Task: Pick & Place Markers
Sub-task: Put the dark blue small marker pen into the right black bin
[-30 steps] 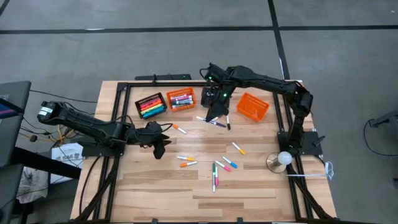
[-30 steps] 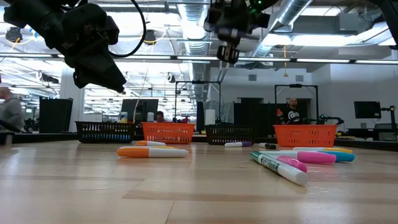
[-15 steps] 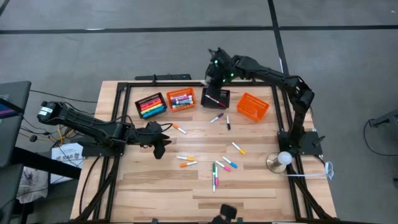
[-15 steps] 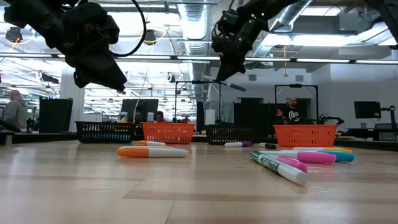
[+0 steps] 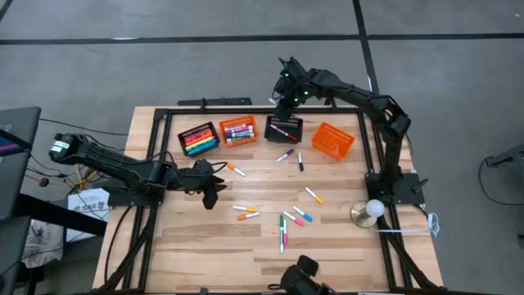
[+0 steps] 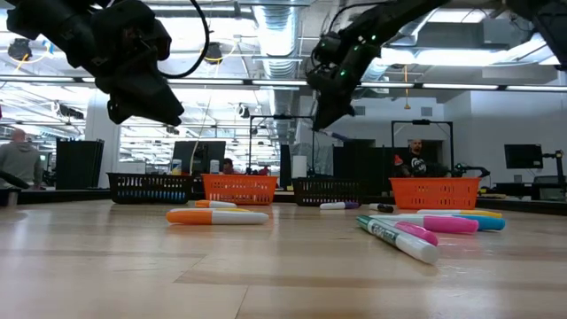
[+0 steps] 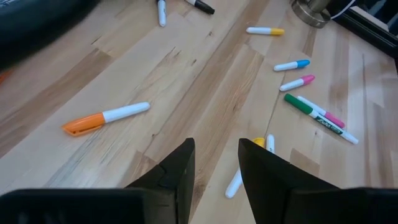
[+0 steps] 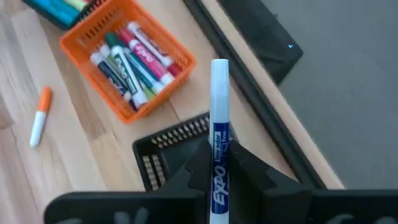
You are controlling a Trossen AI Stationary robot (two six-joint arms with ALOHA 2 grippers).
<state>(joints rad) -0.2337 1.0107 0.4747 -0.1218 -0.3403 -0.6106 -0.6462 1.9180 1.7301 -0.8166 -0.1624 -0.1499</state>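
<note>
Several markers (image 5: 288, 216) lie scattered on the wooden table, among them an orange-capped one (image 7: 106, 118). My right gripper (image 5: 284, 97) hangs high over the black basket (image 5: 284, 129) at the far edge, shut on a white marker with a blue cap (image 8: 219, 112). In the low view the right gripper (image 6: 330, 106) is well above the table. My left gripper (image 5: 209, 197) hovers open over the table's left middle, with loose markers ahead of the left gripper (image 7: 216, 165). More markers fill another black basket (image 5: 198, 138) and an orange basket (image 5: 237, 130). My right gripper (image 8: 219, 177) pinches the marker between its two fingers at the labelled part of the barrel (image 8: 218, 158). The white end (image 8: 219, 68) sticks out forward past the fingertips. The marker is lifted clear, above the black basket (image 8: 177, 146).
A second orange basket (image 5: 332, 139) sits right of the black one. A round metal base with a white ball (image 5: 372, 209) stands near the right edge. A dark frame (image 5: 164, 123) borders the table's far and side edges. A dark object (image 5: 299, 277) shows at the near edge.
My right gripper, carrying the marker, has moved from above the loose markers toward the far edge and tipped, and now stands over the black basket. The dark object has come into view at the near edge.
</note>
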